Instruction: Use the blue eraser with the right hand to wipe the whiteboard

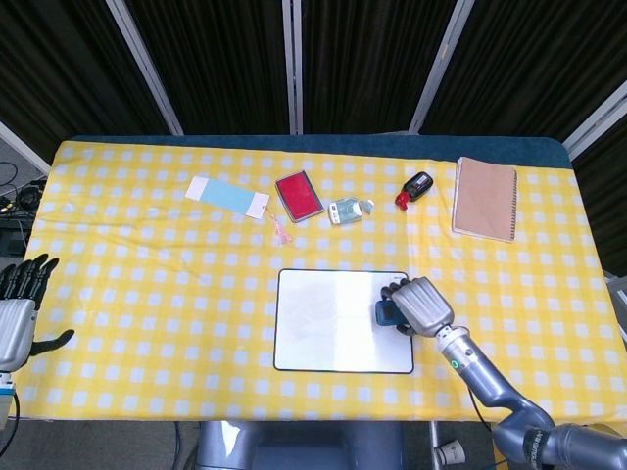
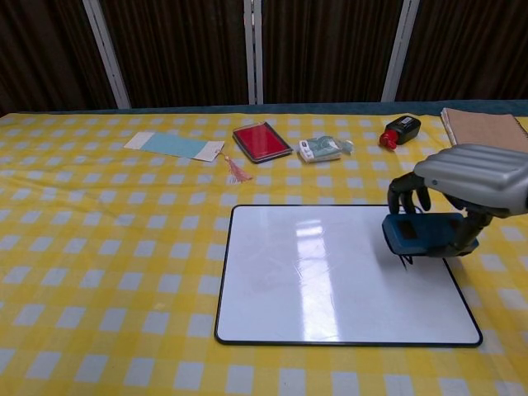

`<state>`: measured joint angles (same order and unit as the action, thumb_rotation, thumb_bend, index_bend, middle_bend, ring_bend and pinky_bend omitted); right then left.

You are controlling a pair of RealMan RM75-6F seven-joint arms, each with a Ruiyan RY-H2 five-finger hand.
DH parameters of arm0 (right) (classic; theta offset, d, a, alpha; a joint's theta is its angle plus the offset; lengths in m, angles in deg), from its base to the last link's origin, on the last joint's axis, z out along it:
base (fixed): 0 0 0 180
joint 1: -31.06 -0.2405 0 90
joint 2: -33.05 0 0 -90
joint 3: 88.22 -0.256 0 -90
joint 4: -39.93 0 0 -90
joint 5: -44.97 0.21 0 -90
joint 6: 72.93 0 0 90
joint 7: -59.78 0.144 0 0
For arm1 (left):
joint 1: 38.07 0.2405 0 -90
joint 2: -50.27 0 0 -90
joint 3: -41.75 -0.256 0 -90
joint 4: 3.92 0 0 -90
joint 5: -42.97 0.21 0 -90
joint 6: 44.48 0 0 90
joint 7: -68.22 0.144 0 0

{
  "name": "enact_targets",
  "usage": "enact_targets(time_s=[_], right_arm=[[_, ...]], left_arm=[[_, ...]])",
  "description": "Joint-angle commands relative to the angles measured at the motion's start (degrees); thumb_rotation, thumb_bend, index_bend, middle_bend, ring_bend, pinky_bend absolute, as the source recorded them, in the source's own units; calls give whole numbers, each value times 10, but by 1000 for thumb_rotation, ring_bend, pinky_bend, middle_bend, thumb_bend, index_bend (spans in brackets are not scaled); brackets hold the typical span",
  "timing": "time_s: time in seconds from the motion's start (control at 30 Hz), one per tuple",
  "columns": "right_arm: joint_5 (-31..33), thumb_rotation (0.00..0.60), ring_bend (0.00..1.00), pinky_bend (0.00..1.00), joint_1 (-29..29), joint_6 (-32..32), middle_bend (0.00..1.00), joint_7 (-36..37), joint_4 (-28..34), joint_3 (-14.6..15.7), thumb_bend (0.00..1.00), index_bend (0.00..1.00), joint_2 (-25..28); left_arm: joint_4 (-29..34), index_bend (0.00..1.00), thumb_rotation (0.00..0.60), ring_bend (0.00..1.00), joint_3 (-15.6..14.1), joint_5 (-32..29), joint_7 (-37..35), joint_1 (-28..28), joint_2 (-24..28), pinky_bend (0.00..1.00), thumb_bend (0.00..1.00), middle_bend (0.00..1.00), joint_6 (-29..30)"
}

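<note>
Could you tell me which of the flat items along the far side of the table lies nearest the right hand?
The brown notebook, at the far right edge; the red pad and blue bookmark lie farther left of the right hand.
</note>
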<state>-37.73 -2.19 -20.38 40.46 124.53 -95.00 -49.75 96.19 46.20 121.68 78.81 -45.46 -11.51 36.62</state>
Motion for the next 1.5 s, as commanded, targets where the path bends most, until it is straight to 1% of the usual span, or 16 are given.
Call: enact_targets(time_s=[0.03,0.13,0.2,0.4,0.57,0.73,0.83,0.9,1.03,1.1,1.27,1.5], right_arm=[[54,600,460,633,-47,-51,590,-80,-3,-20,372,528,-40],[106,600,461,634,-60,-69,590,-109,-5,-29,381,535,-52],[123,600,464,639,-65,-68,594,-121,-7,-31,398,542,-55],[149,600,476,650,-71,-62,604,-134,-19,-29,430,554,-60],[165,600,488,668,-72,-60,617,-140,-26,-15,450,566,-58],[151,600,540,723,-66,-68,656,-119,7,14,492,615,-39],[143,600,552,736,-64,-73,664,-112,26,28,507,624,-27],[130,600,556,740,-62,-78,668,-103,53,44,522,629,-10],[108,600,559,742,-61,-80,672,-95,82,61,544,636,9],[95,600,559,742,-62,-75,674,-93,86,67,546,637,14],[87,600,559,743,-63,-57,677,-94,52,62,546,639,3],[106,600,559,743,-69,-40,678,-111,-24,44,547,640,-22]], left_arm=[[-3,0,600,0,2,-8,2,-3,-2,0,0,0,-5],[-4,0,600,0,2,-12,3,-5,-3,0,0,0,-10],[-5,0,600,0,1,-13,2,-5,-4,0,0,0,-12],[-3,0,600,0,-1,-9,0,-5,-3,0,0,0,-10],[0,0,600,0,-4,-2,-5,-2,1,0,0,0,-5],[3,0,600,0,-5,4,-16,1,7,0,0,0,0],[2,0,600,0,-6,5,-18,1,8,0,0,0,1],[2,0,600,0,-6,6,-19,1,8,0,0,0,1],[2,0,600,0,-6,6,-19,1,9,0,0,0,2],[3,0,600,0,-6,6,-19,1,9,0,0,0,2],[3,0,600,0,-6,6,-18,1,9,0,0,0,2],[2,0,600,0,-6,5,-19,1,9,0,0,0,1]])
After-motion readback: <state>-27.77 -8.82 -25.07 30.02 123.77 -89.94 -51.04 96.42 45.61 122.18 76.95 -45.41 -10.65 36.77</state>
